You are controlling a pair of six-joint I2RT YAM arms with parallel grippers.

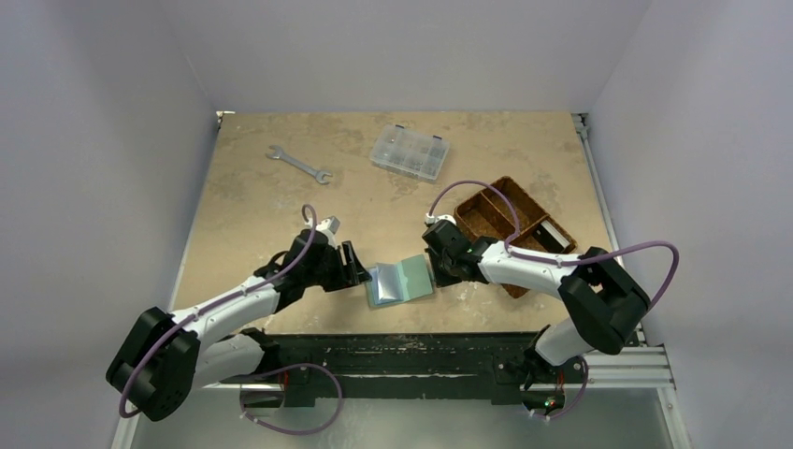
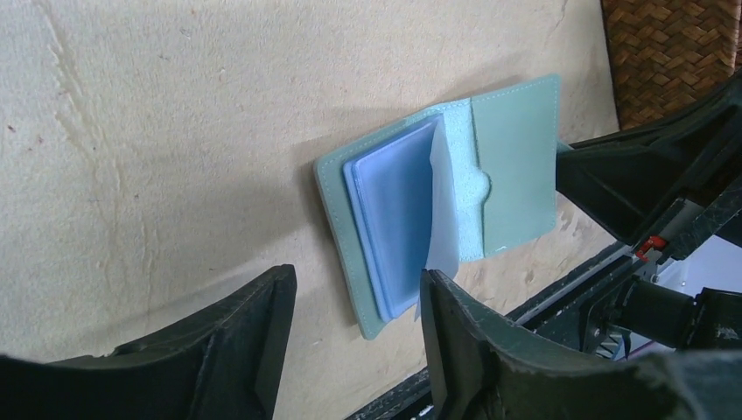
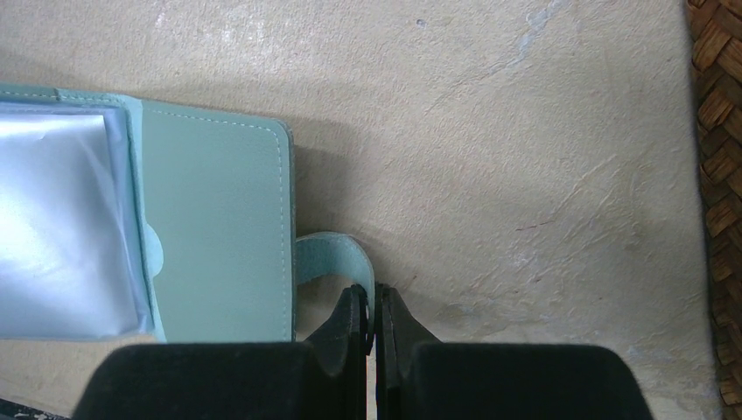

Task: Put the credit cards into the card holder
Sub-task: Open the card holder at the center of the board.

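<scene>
Scuffed tan table (image 1: 252, 206), lavender walls (image 1: 93, 140), open card holder (image 1: 400, 281)

White arms (image 1: 234, 299) with black joints (image 1: 603, 301) and looping purple cables (image 1: 655, 245)

On my top view the holder (image 1: 400, 281) reads sage green. Up close I see pale stitching (image 3: 284, 219) along its edge and pale blue, see-through pockets (image 2: 394, 219) inside. The table (image 1: 262, 196) is mottled tan with lighter scuffs. At right of frame, the basket (image 1: 482, 195) is brown and woven. The box (image 1: 410, 152) is clear, the wrench (image 1: 299, 164) grey. My left arm (image 1: 234, 301) and right arm (image 1: 528, 267) are white with black joints, the cables (image 1: 659, 245) purple, and the left gripper (image 2: 354, 289) and right gripper (image 3: 374, 306) black.
</scene>
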